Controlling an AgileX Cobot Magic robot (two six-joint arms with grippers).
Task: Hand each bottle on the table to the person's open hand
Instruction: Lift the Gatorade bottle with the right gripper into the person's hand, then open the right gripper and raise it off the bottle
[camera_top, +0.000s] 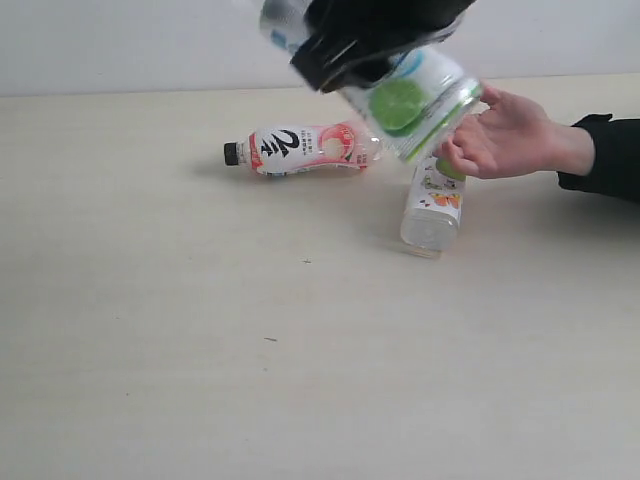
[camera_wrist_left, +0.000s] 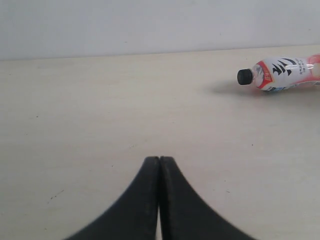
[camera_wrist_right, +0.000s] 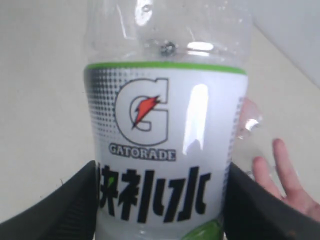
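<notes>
left hand (camera_wrist_left: 159, 165) pressed fully together, empty, over surface (camera_top: 200, 350) | green-patch bottle (camera_top: 432, 205) on surface just below person's open hand (camera_top: 505, 135) | right hand (camera_wrist_right: 161, 190) clamped on lime bottle (camera_top: 415, 100), aloft, its end at the palm | pink-and-white bottle (camera_top: 300, 150) lying sideways farther back

Plain pale grey wall (camera_top: 120, 40), soft light
</notes>
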